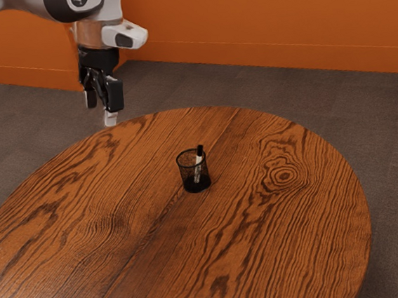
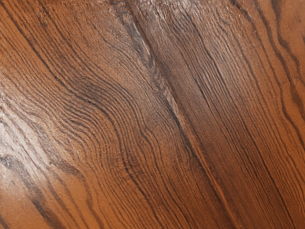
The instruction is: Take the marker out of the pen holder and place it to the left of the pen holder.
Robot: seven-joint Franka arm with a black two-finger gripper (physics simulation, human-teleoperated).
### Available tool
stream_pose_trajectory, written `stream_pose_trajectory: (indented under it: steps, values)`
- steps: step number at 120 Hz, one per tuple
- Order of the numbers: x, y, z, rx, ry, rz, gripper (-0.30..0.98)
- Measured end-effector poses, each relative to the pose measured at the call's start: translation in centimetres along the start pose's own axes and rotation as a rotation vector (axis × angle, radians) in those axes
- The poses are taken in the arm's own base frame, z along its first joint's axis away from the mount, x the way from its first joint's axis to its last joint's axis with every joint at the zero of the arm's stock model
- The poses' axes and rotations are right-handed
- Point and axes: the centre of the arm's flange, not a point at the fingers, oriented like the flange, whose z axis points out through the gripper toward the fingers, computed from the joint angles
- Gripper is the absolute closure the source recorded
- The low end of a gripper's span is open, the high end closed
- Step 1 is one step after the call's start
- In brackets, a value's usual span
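Marker (image 1: 198, 166): in the pen holder (image 1: 184, 171), on the table (image 1: 266, 255).

Wall (image 1: 257, 16): orange, with a baseboard (image 1: 282, 62); top cut off by the exterior view's upper edge.

Floor (image 1: 20, 124): grey-brown, partly hidden behind the table and arm. Carpet or tile, cannot tell.

Table: round, strongly grained wood. Cut off at the exterior view's left and lower edges; legs or base hidden beneath the top. Wrist view: wood grain, a long slanting seam, pale glare washing out some of the grain.

Arm (image 1: 26, 3): white with dark joint parts, entering at the exterior view's upper left, cut off at the top and left.

Gripper (image 1: 103, 104): black, pointing down near the table's far edge in the exterior view, well apart from the pen holder. Fingers stand apart, gap between them. Small pale piece (image 1: 111, 119) at the lower end of the nearer finger; detail hard to make out.

Pen holder: black mesh cup, upright on the table. Base dark, inside hard to read.

Marker: tilted, black end up beside the rim and projecting above it, leaning toward the exterior view's right. White body seen through the mesh, markings too small to read. Lowest end lost in the dark base.
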Motion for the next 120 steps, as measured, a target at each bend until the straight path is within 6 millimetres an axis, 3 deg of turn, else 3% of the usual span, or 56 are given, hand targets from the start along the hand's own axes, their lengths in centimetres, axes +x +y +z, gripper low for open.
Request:
stream_pose_trajectory:
  steps: [36, 41, 48, 52, 60, 65, 71, 77, 87, 104, 120]
  values:
    - [1.0, 0.4, -1.6, 0.056, 0.108, 0.151, 0.0]
    - [0.8, 2.2, -2.8, 0.063, 0.138, 0.243, 0.0]
    - [1.7, 6.6, -3.8, 0.082, 0.161, 0.444, 0.0]
    - [2.8, 9.1, -2.4, 0.083, 0.142, 0.56, 0.0]
    - [5.4, 11.6, 3.5, 0.056, 0.082, 0.751, 0.0]
    - [7.0, 10.6, 7.4, 0.021, 0.062, 0.825, 0.0]
    - [8.3, 7.5, 11.0, -0.017, 0.064, 0.873, 0.0]
    - [9.4, 5.6, 13.2, -0.039, 0.091, 0.931, 0.0]
    - [11.3, 5.6, 15.9, -0.042, 0.135, 1.062, 0.0]
    - [13.9, 4.9, 16.9, 0.013, 0.217, 1.246, 0.0]
    - [16.5, 3.1, 12.2, 0.143, 0.34, 1.34, 0.0]
